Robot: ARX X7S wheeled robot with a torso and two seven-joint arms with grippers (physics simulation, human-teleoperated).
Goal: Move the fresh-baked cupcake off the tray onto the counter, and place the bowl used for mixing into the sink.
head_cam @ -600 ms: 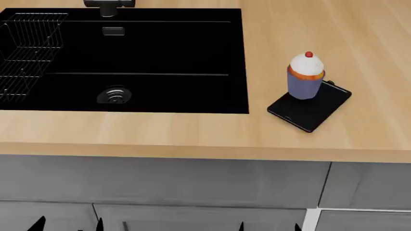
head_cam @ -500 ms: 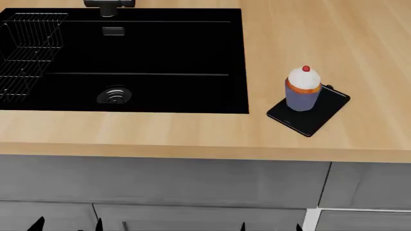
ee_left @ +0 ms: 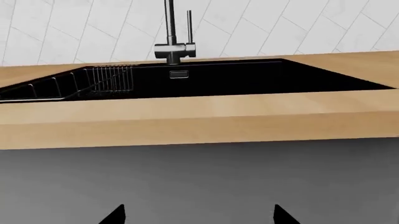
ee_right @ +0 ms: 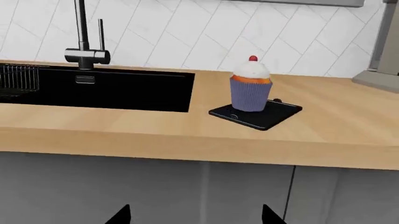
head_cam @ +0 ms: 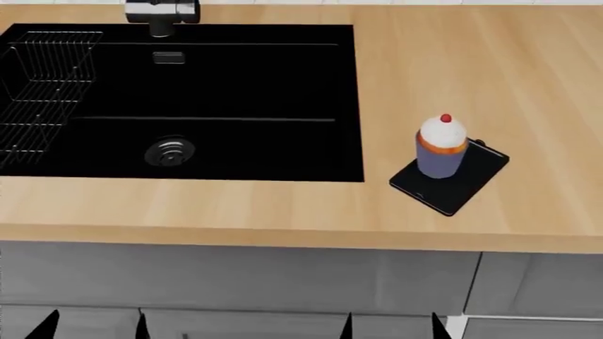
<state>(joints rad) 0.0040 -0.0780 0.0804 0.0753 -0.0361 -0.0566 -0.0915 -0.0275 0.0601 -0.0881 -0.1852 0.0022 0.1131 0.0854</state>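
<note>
Going left to right in the head view: sink (head_cam: pixel 236 99) fills the upper left, cupcake (head_cam: pixel 441 147) sits upright on the tray (head_cam: pixel 471 185) at center right, on the counter (head_cam: pixel 527 70). Both grippers (head_cam: pixel 94 325) (head_cam: pixel 391 325) poke in at the bottom edge, fingertips spread apart, holding nothing.

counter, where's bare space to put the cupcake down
Bare counter lies right of the sink, behind and beside the tray, and in the front strip before the sink. The only taken spot is the tray under the cupcake.

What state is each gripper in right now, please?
Left gripper: open, holding nothing.
Right gripper: open, holding nothing.
</note>
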